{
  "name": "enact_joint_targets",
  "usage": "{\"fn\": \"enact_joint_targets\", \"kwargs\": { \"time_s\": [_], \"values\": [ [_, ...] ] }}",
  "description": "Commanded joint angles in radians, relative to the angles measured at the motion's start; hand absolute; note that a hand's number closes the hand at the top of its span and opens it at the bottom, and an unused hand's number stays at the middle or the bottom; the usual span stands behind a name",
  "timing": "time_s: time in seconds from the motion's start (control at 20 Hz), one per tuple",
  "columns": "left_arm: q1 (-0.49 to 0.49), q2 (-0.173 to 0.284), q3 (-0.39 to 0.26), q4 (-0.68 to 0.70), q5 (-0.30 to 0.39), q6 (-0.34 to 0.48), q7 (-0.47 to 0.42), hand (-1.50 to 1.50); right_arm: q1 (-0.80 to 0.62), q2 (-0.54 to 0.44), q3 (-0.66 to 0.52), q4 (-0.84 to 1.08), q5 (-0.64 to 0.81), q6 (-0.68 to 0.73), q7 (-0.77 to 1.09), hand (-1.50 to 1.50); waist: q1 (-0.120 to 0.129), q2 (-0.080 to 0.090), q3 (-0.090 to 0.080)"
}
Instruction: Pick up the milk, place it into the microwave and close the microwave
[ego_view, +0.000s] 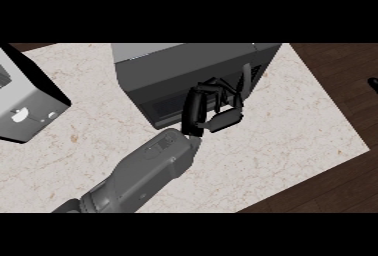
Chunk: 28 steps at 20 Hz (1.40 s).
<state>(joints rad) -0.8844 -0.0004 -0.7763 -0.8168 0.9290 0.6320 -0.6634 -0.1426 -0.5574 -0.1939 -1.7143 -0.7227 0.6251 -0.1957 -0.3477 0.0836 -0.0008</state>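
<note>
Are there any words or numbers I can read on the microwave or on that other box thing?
None: no word, number or sign can be read anywhere.
Microwave: plain dark grey top and front, no writing shows.
Grey box at the left: only small white marks, not readable as letters.
Robot hand in front of the microwave: no label.
Counter: pale marbled top, no text.

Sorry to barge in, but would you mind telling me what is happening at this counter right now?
One grey forearm reaches in from the lower left, and its black robot hand is up against the front of the dark microwave on the marble counter. The microwave's door looks shut, or very nearly so. No milk is in view, so whether it is inside cannot be told. A grey appliance stands at the left edge. Something small and black, possibly the other robot hand, shows at the right edge.
</note>
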Motion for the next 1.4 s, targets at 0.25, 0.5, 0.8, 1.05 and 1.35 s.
{"fn": "enact_joint_targets", "kwargs": {
  "time_s": [0.25, 0.5, 0.8, 1.05, 1.35],
  "values": [
    [-0.073, 0.0, 0.038, 0.099, 0.042, -0.026, -0.011, 1.5, -0.018, -0.026, 0.013, -0.008, -0.061, 0.036, 0.027, -1.5, 0.009, 0.017, -0.002],
    [-0.087, 0.0, 0.027, 0.099, 0.063, -0.031, -0.015, 1.5, -0.026, -0.044, 0.024, -0.015, -0.103, 0.057, 0.046, -1.5, 0.002, 0.017, -0.002],
    [-0.09, 0.0, 0.02, 0.119, 0.079, -0.028, -0.035, 1.5, -0.016, -0.067, 0.02, -0.01, -0.131, 0.073, 0.063, -1.5, -0.005, 0.017, 0.0],
    [-0.09, 0.0, 0.014, 0.123, 0.1, -0.023, -0.047, 1.5, -0.025, -0.085, 0.015, -0.009, -0.153, 0.076, 0.074, -1.5, -0.006, 0.017, 0.0],
    [-0.089, 0.0, 0.003, 0.133, 0.109, -0.045, -0.069, 1.5, -0.041, -0.11, 0.006, -0.013, -0.175, 0.094, 0.08, -1.5, 0.006, 0.021, -0.001]
  ]
}}
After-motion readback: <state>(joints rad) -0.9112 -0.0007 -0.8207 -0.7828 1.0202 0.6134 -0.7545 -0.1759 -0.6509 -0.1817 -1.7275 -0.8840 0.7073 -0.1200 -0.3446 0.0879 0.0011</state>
